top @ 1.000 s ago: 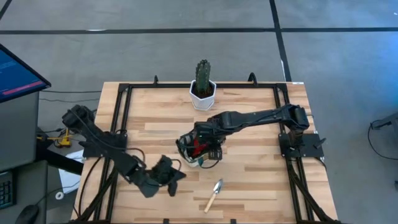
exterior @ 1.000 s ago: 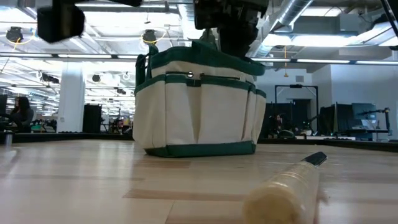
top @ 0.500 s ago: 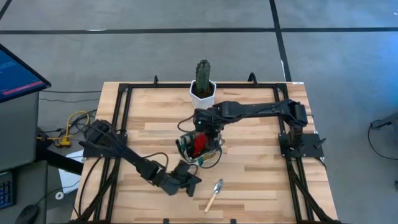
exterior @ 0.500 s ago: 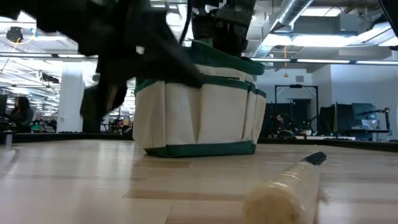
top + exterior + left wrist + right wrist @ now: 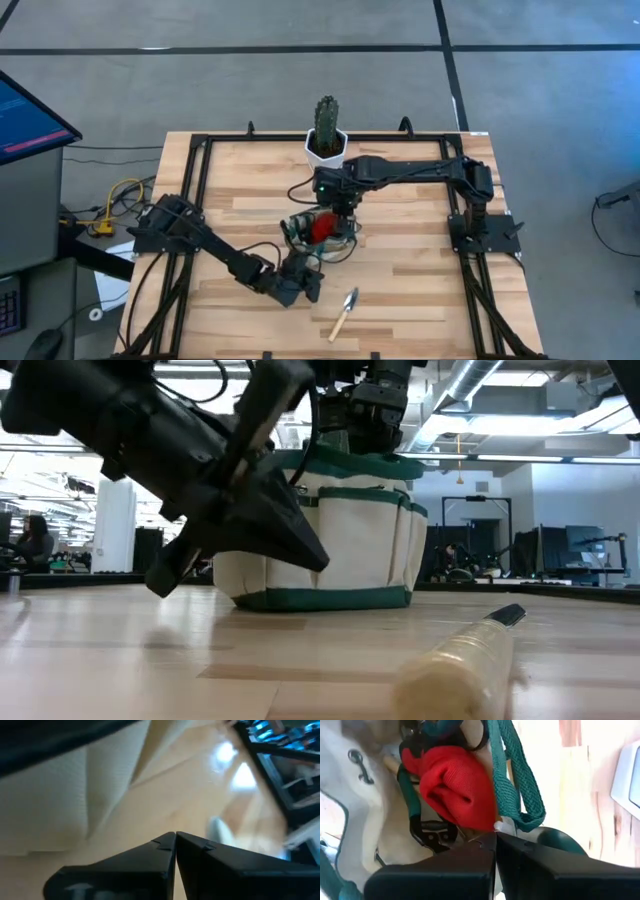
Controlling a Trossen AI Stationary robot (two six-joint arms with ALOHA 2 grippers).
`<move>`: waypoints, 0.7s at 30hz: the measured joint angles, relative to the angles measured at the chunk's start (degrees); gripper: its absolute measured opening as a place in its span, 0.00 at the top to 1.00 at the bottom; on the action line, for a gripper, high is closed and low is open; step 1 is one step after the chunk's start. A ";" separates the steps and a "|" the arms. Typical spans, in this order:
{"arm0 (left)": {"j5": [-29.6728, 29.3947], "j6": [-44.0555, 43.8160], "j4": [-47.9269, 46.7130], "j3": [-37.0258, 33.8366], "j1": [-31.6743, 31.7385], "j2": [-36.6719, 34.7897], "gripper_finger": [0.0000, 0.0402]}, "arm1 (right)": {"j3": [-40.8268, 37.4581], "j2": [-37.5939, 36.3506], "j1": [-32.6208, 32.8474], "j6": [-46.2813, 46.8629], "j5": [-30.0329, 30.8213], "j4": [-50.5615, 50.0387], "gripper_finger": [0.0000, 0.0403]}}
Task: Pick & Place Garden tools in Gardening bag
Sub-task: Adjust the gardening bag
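High view: the gardening bag sits mid-table, a red piece inside. The right gripper hovers above it, fingers pressed together; the left gripper, likewise closed, angles low beside what appears to be a trowel.

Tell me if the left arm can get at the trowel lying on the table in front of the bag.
Probably yes. The left gripper hangs low beside the gardening bag, fingers shut, and the trowel lies alone on bare table close by. Nothing stands between them; the fingers would have to open first.
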 joint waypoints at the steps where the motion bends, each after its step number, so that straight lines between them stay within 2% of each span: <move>1: -0.02 -0.03 -1.25 0.00 0.20 0.00 1.00 | 0.00 -0.01 -0.02 0.02 0.00 -0.27 1.00; 9: -0.09 -5.95 -13.44 0.00 0.38 -0.02 1.00 | 0.00 0.00 0.00 0.05 0.00 -1.35 1.00; 21: -0.26 -4.99 -14.50 -2.00 4.93 -0.55 1.00 | 0.00 0.02 -0.05 0.18 0.00 -1.28 1.00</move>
